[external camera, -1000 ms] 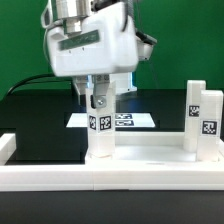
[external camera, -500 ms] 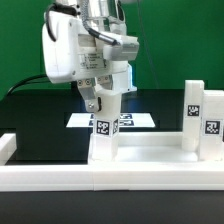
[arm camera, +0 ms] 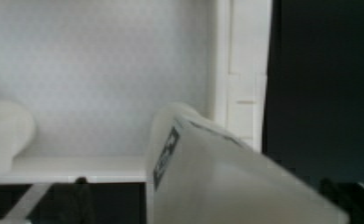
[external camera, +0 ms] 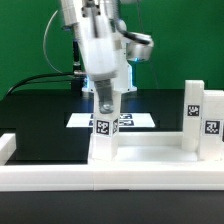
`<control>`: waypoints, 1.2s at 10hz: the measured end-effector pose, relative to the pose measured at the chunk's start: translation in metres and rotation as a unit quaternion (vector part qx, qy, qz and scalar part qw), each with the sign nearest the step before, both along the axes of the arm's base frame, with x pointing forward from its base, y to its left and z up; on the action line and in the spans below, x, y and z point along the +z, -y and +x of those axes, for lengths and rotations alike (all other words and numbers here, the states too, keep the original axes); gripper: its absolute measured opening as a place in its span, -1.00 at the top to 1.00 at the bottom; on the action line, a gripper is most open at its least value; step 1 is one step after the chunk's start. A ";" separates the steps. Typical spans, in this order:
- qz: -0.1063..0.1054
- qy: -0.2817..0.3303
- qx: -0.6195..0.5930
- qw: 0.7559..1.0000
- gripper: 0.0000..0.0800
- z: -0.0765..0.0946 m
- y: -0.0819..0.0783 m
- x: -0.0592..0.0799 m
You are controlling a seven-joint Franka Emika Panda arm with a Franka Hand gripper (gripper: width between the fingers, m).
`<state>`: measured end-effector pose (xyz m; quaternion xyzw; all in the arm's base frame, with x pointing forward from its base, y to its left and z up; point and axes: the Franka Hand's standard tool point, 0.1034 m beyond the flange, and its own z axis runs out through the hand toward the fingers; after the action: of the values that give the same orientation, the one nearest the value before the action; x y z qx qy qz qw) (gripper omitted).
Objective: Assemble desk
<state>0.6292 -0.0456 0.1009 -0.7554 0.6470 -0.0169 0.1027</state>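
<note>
The white tabletop panel (external camera: 150, 150) lies flat behind the barrier wall. My gripper (external camera: 105, 101) points straight down and is open around the top of a white leg post (external camera: 102, 138). The post stands upright on the panel near the exterior view's left end, its tag facing the camera. Two more tagged leg posts (external camera: 193, 115) (external camera: 209, 125) stand at the panel's right end. In the wrist view the post (arm camera: 214, 165) fills the space between my dark fingers (arm camera: 90, 205), above the panel's inside (arm camera: 108, 80) and its rim (arm camera: 246, 80).
The long white barrier wall (external camera: 110, 180) runs across the front. The marker board (external camera: 130, 120) lies on the black table behind the post between my fingers. A green backdrop stands behind, and cables hang from the arm at the left.
My wrist has turned about its vertical axis, so the gripper body now faces edge-on. The leg post between my fingers stays in the same spot on the panel.
</note>
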 end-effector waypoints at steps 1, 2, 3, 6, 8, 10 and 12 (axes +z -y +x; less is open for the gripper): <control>-0.009 -0.005 0.013 1.000 -0.61 -0.001 -0.010 0.002; -0.015 0.000 0.047 0.999 -0.62 -0.001 -0.007 0.002; -0.021 0.004 0.079 0.997 -0.62 -0.001 -0.004 0.001; -0.058 0.003 0.335 0.941 -0.62 -0.001 -0.003 0.005; -0.057 0.000 0.352 0.934 -0.62 0.004 -0.004 0.007; -0.056 -0.003 0.342 0.938 -0.27 0.004 -0.003 0.006; -0.049 -0.016 0.272 0.961 0.17 0.001 0.001 0.004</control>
<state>0.6298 -0.0465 0.1050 -0.9070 0.4173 -0.0080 0.0561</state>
